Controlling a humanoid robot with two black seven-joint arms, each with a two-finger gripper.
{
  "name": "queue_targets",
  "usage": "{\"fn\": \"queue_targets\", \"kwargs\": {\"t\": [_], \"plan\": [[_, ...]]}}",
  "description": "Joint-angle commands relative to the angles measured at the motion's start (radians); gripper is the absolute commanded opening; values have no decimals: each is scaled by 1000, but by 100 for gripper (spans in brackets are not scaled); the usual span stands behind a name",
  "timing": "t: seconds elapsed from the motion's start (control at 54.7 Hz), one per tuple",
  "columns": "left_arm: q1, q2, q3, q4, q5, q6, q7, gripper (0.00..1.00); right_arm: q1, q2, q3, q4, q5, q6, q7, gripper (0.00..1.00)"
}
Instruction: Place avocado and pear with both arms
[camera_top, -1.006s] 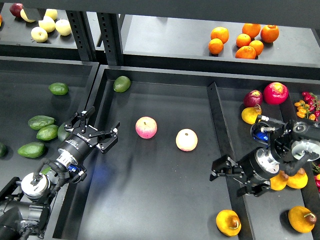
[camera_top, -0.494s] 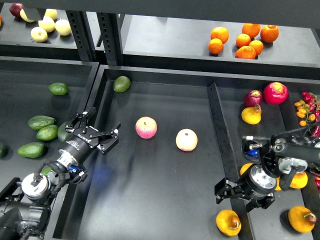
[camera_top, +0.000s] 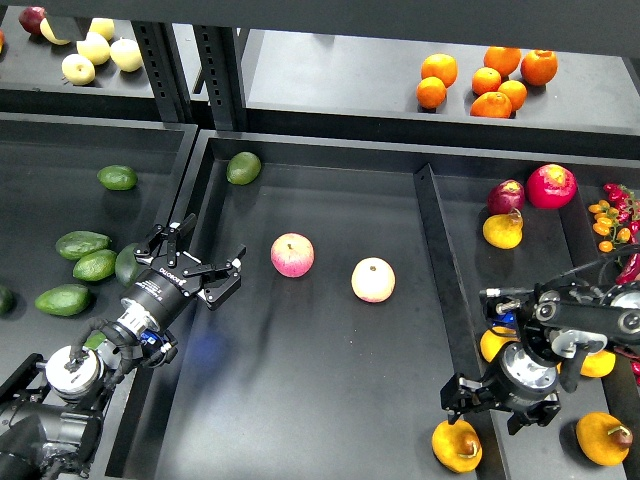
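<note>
Head view: left end effector (camera_top: 196, 264) at about 9 o'clock of frame, fingers spread open, empty, hovering over the left rim of the centre tray (camera_top: 300, 420). Dark avocado (camera_top: 127, 263) sits just at its 9 o'clock, in the left tray, partly hidden behind the end effector; touching or not, cannot tell. Other avocados (camera_top: 80, 243) lie further toward 9 o'clock. A rounder avocado (camera_top: 243, 167) rests at 11 o'clock inside the centre tray.

Two pink-cream apples (camera_top: 292, 254) sit mid-tray.

Right end effector (camera_top: 482, 397) at about 5 o'clock of frame, fingers apart, open, holding nothing, low over the divider (camera_top: 440, 270) between centre and right tray. Pear (camera_top: 456, 444) lies just at its 6 o'clock, yellow-orange with brown blotch, close under the fingers; contact cannot tell. More pears (camera_top: 604, 437) at 3 o'clock of it. Oranges (camera_top: 488, 78) on the rear shelf at 1 o'clock.
</note>
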Motion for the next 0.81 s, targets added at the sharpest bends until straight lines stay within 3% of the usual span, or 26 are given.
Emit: {"fn": "queue_targets", "kwargs": {"t": [0.0,0.494,0.659,0.787], "plan": [[0,0,0,0,-2,0,0,99,-8,32,-6,-21,4,0,0,96],[-2,0,0,0,-2,0,0,99,-15,73,-38,-48,18,0,0,90],[-2,0,0,0,-2,0,0,99,-19,81,-59,-50,38,0,0,79],[-2,0,-1,-11,-2,0,0,99,-20,82,-65,-51,69,0,0,62]]}}
